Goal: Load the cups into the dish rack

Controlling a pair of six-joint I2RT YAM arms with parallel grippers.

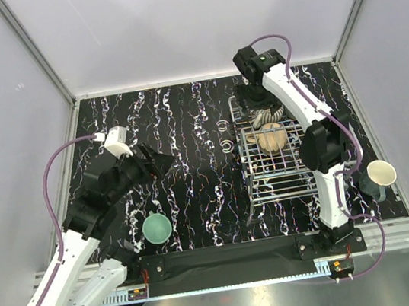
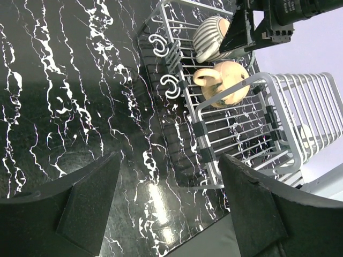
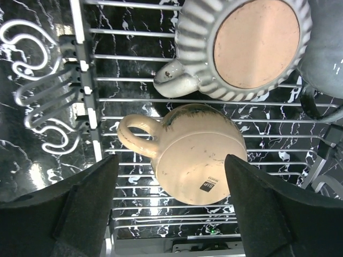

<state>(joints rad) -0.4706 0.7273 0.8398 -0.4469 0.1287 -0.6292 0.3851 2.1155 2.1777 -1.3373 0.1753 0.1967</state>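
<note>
We see the left arm [image 1: 66,258] and right arm [image 1: 298,102] built alike: white shells over the long links, black housings at the joints. A purple cable [image 1: 50,170] loops along each. A white box [image 1: 117,143] sits near the left wrist. The left gripper [image 2: 171,156] and right gripper [image 3: 171,158] have thick, matte black, wedge-shaped fingers.

Bright even light, white glare on the glossy tabletop [image 2: 154,194], jaws blurred in wrist views

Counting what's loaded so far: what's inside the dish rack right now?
Inside the dish rack: a ribbed striped mug and a tan mug, both bottom-up. A grey mug shows partly at the wrist view's edge. The right arm covers the rack's right side from above.
</note>
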